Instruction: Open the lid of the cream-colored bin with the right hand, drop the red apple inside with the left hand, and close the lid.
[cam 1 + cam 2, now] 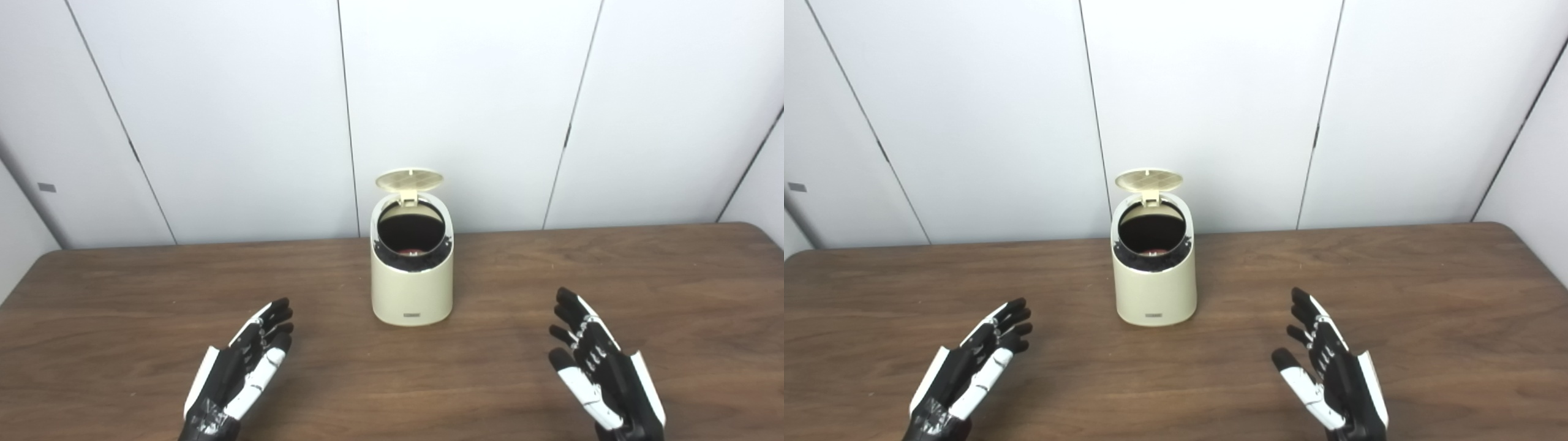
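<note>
bin (411, 288) upright at counter (122, 294) centre, toward the far edge, long axis vertical. its sloped mouth faces near and up, straight at the cameras. lid (409, 179) is flipped up on the far hinge, standing above the back rim, underside toward us

apple (409, 250): only a sliver of red visible low inside the dark opening, so it's in the bin; can't tell how it sits

left hand (242, 370) near-left of the bin, well apart from it, fingers spread and extended pointing far-right, holding nothing

right hand (603, 367) near-right, also well apart, fingers apart and pointing far-left, thumb out toward the middle, empty

both hands sit above the counter, not touching it. counter between hands and bin is bare wood, nothing between either hand and the lid. white panel wall (245, 110) just behind the counter, close to the raised lid, can't tell whether they touch
</note>
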Controlling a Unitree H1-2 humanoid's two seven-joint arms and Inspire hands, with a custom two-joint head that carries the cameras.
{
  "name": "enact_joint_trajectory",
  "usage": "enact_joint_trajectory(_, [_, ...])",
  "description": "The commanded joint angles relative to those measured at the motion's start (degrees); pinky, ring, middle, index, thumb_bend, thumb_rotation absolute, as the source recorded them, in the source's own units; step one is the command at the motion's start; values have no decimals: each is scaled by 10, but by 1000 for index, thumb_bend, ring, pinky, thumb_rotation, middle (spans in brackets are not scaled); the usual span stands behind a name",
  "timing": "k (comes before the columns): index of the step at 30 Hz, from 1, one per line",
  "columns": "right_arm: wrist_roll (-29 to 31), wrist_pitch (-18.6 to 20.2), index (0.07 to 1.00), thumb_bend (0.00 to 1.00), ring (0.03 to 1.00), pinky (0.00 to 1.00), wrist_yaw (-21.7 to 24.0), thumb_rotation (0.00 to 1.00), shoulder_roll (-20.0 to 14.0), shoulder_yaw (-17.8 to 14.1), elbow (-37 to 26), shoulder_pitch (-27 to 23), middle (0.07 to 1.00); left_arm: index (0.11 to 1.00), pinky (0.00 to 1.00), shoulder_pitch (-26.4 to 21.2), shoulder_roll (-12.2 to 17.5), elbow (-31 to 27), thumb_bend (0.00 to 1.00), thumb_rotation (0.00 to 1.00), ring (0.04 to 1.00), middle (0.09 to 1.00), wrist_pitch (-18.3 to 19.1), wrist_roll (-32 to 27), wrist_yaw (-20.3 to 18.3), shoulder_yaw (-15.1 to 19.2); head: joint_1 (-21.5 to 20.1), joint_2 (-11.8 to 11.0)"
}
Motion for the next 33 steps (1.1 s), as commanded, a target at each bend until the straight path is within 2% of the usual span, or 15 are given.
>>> enact_joint_trajectory(1, [-1,-10,896,612,923,854,5,649,-6,-6,-4,-43,924,922,835,-1,-5,2,560,666,864,892,-33,-1,6,1,-1,1])
enact_joint_trajectory(3, [-14,-22,884,604,915,841,11,669,-17,-8,12,-73,918,918,825,7,-12,11,554,663,859,889,-42,1,11,3,-1,1])
enact_joint_trajectory(6, [-54,7,877,638,898,802,13,758,-31,-7,13,-109,904,915,821,14,-21,24,545,674,858,889,-56,7,17,2,-2,2])
enact_joint_trajectory(9, [-66,30,867,649,903,809,26,798,-47,-3,13,-150,902,917,828,18,-32,37,534,673,863,894,-62,5,19,3,-5,4])
enact_joint_trajectory(12, [-67,61,857,671,898,800,41,801,-59,-1,17,-192,902,918,828,18,-41,45,514,675,864,893,-68,3,24,5,-6,5])
enact_joint_trajectory(14, [-76,98,853,672,874,775,53,806,-66,5,20,-228,891,918,827,18,-47,54,517,680,866,893,-75,-3,29,8,-7,7])
enact_joint_trajectory(17, [-71,143,853,681,895,806,68,794,-66,9,25,-265,904,904,822,17,-62,71,517,630,857,881,-95,-11,38,15,-6,7])
enact_joint_trajectory(19, [-70,158,850,667,914,831,74,792,-65,13,33,-286,918,897,819,17,-69,85,521,612,849,872,-113,-12,43,18,-1,7])
enact_joint_trajectory(22, [-107,168,838,621,925,839,78,799,-74,32,52,-318,930,896,822,15,-71,97,525,619,850,872,-121,-13,43,20,3,7])
enact_joint_trajectory(23, [-123,171,841,620,929,865,78,839,-78,39,57,-325,932,897,826,14,-71,99,530,617,851,872,-121,-14,43,19,3,7])
enact_joint_trajectory(26, [-159,184,847,634,943,910,82,867,-86,58,75,-353,939,902,839,12,-71,100,542,602,856,874,-115,-24,43,20,7,7])
enact_joint_trajectory(33, [-203,153,866,612,963,911,92,852,-91,99,166,-436,966,936,860,14,-71,89,573,618,880,899,-100,-29,41,17,9,8])
